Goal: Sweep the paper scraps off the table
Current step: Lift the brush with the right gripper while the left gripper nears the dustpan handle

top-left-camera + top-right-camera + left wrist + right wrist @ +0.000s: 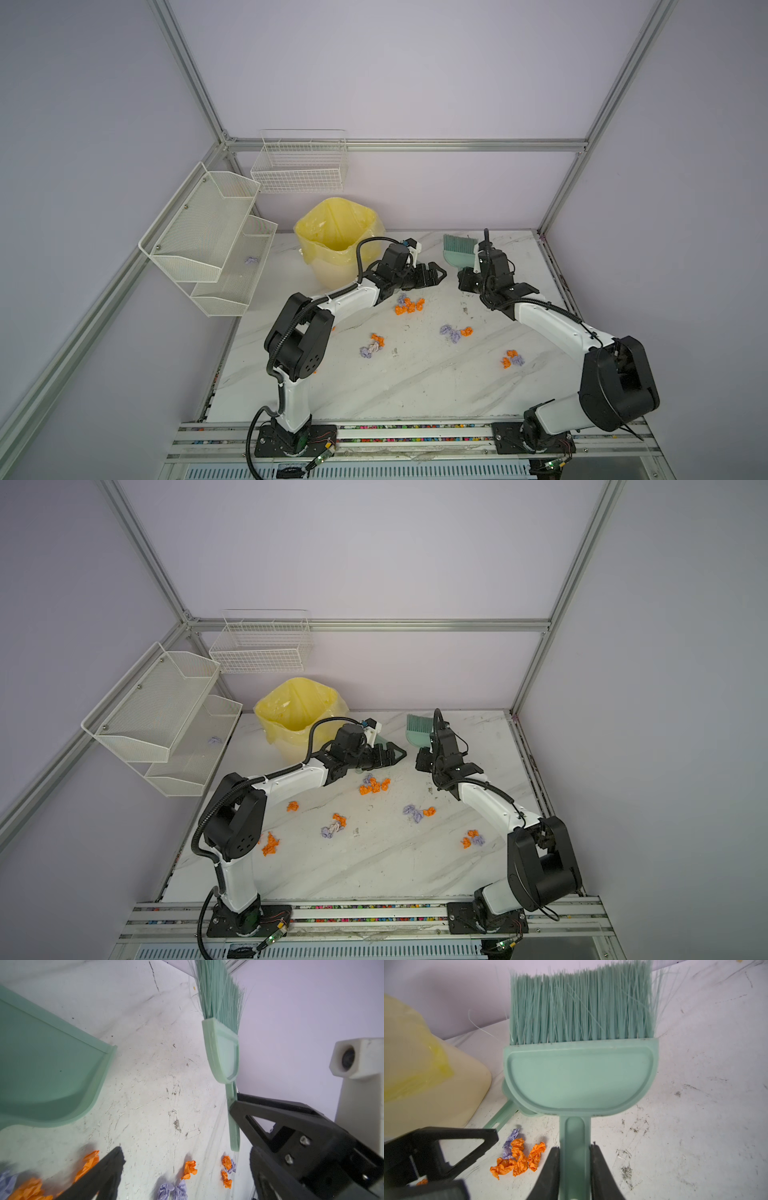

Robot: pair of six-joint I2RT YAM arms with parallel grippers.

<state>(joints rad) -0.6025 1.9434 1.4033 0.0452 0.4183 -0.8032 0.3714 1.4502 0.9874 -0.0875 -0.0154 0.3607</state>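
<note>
Marble-patterned worktop (pixel 415 386) first: unswept, judging by the litter spread over it. At its far edge, a yellow-lined bin (pixel 330 272), with nothing to be made out inside. Beside the bin and off the worktop, white mesh shelves (pixel 208 232), one lavender wad (pixel 251 260) lying in the lower tier, out of reach of any sweep across the worktop.

Next, the tools. To the right of the bin, a green brush (pixel 579 1076), bristles turned toward the back wall, clamped at the handle by the right gripper (pixel 574 1147), jaws narrow on either side of it. Between bin and brush, a green dustpan (pixel 47 1068), apparently resting on the worktop and not held. Close by the brush, the left gripper (pixel 176 1128), jaws spread wide with nothing between them. So, by the look of it: brush in hand, dustpan not yet picked up.

Then the paper scraps (pixel 409 305), all loose on the worktop, none in the dustpan.
- Nearest, just in front of the bin: an orange cluster with one lavender piece.
- A little out from the bin: a lone orange wad (pixel 292 806) and a mixed knot (pixel 372 345) with a whitish piece.
- Farther out: a lavender-and-orange group (pixel 455 332) and some orange wads (pixel 270 845).
- Farthest from the bin: an orange-and-lavender group (pixel 512 359).

Left to do, apparently nearly everything: taking up the dustpan, brushing each group in, tipping the lot into the bin.
</note>
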